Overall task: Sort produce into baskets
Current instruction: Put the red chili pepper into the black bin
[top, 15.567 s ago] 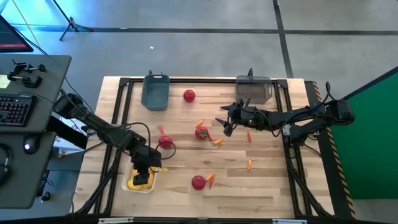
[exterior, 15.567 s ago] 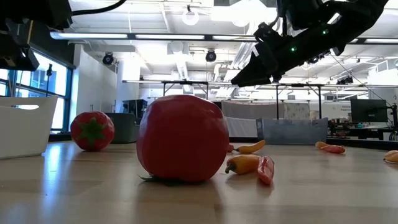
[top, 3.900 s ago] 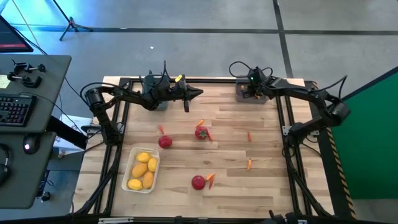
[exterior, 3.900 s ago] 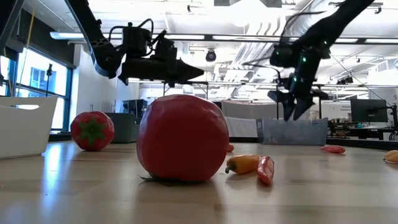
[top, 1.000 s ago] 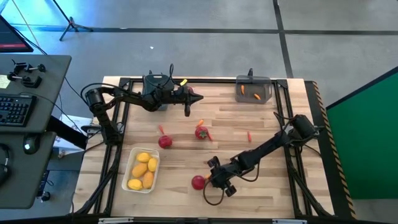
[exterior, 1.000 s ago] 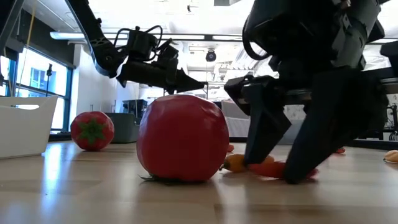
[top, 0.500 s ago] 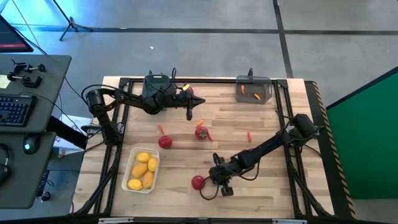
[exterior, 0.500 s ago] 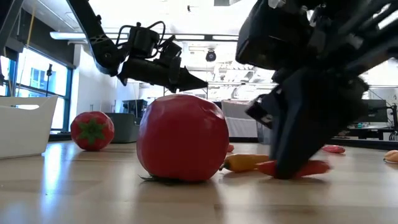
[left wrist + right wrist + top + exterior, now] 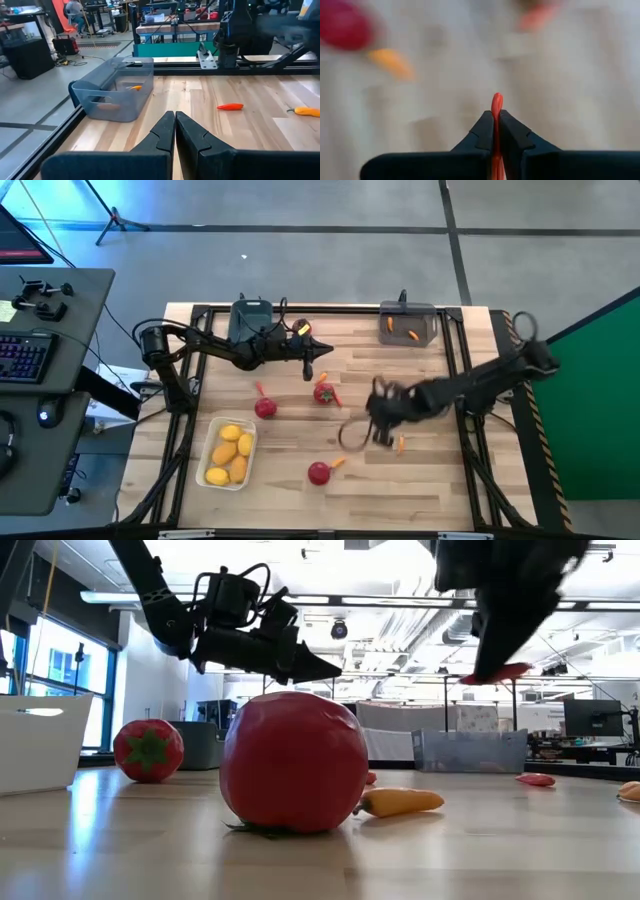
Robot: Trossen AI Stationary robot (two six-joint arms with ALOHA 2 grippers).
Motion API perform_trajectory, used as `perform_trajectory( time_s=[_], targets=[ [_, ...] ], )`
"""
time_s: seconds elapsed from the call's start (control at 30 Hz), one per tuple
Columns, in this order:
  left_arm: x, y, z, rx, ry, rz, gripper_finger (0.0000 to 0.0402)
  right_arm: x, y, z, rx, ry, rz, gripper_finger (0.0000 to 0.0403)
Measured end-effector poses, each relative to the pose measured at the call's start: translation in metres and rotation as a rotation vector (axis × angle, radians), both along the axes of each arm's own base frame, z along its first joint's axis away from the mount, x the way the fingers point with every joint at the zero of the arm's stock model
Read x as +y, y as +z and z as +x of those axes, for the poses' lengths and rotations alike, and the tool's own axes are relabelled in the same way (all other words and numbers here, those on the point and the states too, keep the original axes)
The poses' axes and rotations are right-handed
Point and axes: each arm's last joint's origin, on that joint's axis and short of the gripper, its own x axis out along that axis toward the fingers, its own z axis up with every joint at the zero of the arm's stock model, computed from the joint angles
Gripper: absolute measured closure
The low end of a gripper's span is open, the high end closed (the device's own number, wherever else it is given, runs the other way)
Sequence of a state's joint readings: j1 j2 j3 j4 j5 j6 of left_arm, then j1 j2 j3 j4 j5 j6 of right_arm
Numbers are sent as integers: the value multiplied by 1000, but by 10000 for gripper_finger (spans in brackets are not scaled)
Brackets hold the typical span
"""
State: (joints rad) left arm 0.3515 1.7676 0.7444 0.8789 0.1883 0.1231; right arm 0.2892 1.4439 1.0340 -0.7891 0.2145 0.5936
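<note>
Red and thin, a little pepper (image 9: 496, 107) sits pinched between the two fingers of the right gripper (image 9: 496, 131). The fingers are squeezed tight on it so it will not slip. In the low view the pepper hangs high above the wooden counter (image 9: 430, 480), so it can pass over the other toys without bumping them.

My guess is that it is going to the smoky grey bin (image 9: 408, 326) at the far edge of the counter, because two small orange pieces already lie in there. The right gripper is near the middle of the counter, well apart from that bin.

The left gripper (image 9: 309, 367) hangs above the counter near the dark blue bin (image 9: 250, 315). Its fingers are pressed together with nothing between them. It looks like it is waiting.

Yellow lemons (image 9: 229, 453) fill the white tray (image 9: 209, 448) at the near left, all one kind together. Four red tomatoes (image 9: 318, 472) are not yet in a bin. A yellow-orange pepper (image 9: 398, 802) lies just beside the closest tomato.
</note>
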Motion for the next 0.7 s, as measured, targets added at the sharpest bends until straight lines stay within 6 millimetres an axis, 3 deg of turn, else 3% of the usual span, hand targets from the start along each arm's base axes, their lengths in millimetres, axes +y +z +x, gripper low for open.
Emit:
perform_trajectory(
  time_s=[0.13, 0.33, 0.5, 0.7],
  targets=[
    [-2, 0, 1, -5, -3, -16, 401, -54, 18, -19, 42, -236, -144, 400],
    [-6, 1, 2, -12, -15, -13, 401, -140, 27, -35, 51, -554, -238, 400],
    [-7, 1, 2, -11, -17, -11, 401, -208, 19, -48, 64, -747, -259, 400],
    [-7, 1, 2, -7, -22, 17, 401, -280, -8, -57, 35, -783, -220, 400]
  ],
)
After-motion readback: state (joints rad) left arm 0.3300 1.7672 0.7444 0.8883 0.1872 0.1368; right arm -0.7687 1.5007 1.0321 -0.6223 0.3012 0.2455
